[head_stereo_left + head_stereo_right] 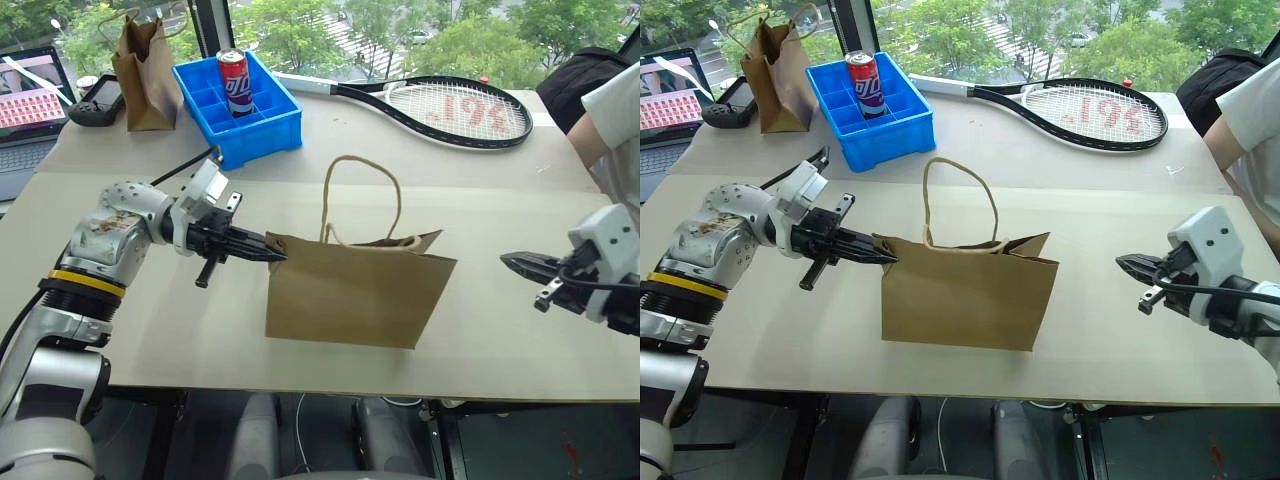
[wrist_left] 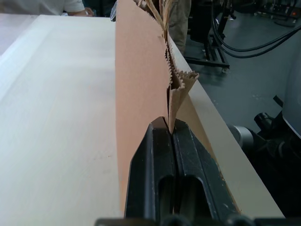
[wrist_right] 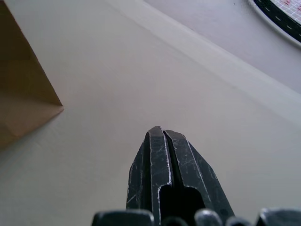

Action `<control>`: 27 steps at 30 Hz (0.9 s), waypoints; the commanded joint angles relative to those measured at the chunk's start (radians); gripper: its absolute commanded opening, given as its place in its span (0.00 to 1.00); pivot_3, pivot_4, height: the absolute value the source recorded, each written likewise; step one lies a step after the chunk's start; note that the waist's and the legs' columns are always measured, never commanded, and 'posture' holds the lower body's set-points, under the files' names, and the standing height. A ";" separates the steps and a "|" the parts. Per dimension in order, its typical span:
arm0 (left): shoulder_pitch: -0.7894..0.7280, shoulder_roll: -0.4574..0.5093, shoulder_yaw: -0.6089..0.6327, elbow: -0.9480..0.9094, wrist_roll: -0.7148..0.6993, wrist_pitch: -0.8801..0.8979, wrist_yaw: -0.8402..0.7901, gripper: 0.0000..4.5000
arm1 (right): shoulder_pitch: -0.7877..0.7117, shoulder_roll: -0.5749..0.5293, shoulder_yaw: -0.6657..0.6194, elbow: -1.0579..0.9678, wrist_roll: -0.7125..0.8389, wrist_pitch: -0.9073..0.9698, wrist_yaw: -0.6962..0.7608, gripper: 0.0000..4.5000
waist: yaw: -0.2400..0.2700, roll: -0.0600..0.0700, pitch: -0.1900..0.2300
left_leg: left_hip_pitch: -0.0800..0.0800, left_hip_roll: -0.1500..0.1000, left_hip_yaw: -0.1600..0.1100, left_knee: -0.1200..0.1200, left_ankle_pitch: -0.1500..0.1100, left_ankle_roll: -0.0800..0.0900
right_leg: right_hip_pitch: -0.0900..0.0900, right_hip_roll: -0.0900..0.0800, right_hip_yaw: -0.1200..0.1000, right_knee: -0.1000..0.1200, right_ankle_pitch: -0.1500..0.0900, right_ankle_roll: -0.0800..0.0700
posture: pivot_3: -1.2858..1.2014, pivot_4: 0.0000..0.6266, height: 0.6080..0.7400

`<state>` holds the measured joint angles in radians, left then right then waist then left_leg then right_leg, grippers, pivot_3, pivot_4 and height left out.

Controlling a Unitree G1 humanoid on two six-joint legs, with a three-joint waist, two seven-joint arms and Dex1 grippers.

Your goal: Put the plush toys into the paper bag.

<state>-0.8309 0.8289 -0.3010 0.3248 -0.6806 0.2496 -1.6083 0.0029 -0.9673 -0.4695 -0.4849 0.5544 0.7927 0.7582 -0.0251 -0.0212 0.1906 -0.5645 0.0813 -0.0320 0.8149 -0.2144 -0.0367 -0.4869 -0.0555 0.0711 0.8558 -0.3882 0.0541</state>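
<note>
The left arm reaches in from the counter's left side, forearm roughly level, wrist turned so the left gripper (image 1: 268,251) points toward the right. Its two black fingers are pressed together, pinching the upper corner of the paper bag (image 1: 350,295). The right arm comes in over the counter's right edge, and the right gripper (image 1: 520,264) points left, fingers pressed together on nothing, hanging above the counter well apart from the bag.
</note>
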 commanded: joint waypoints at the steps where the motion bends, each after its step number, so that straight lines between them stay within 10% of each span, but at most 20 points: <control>1: -0.002 0.031 0.078 -0.030 0.008 0.051 -0.006 0.26 | -0.017 -0.013 0.002 0.006 0.004 -0.001 0.010 0.00 | 0.000 0.000 0.000 | 0.000 0.000 0.000 0.000 0.000 0.000 | 0.000 0.000 0.000 0.000 0.000 0.000 | 0.52 0.24 0.40; 10: 0.162 0.145 0.363 -0.167 -0.105 0.343 0.131 1.00 | 0.045 0.006 -0.040 0.060 0.039 -0.057 0.132 0.00 | -0.013 0.000 0.000 | 0.001 0.000 0.000 0.000 0.000 0.000 | 0.000 0.000 0.000 0.001 0.000 0.000 | 0.52 0.24 0.40; 20: 0.550 0.102 0.682 -0.193 -0.024 0.371 0.489 1.00 | 0.188 0.181 -0.185 0.037 0.070 -0.239 0.170 0.00 | -0.018 0.000 0.000 | 0.004 0.001 0.000 -0.001 0.000 0.000 | 0.003 0.000 0.000 0.001 0.000 0.000 | 0.52 0.24 0.40; 27: 0.751 0.001 0.659 -0.346 0.109 0.265 0.644 1.00 | 0.239 0.262 -0.155 0.022 0.029 -0.331 0.116 0.00 | -0.011 0.000 0.000 | 0.003 0.001 0.001 0.001 0.000 -0.001 | 0.003 -0.001 0.000 0.001 0.001 -0.001 | 0.52 0.24 0.40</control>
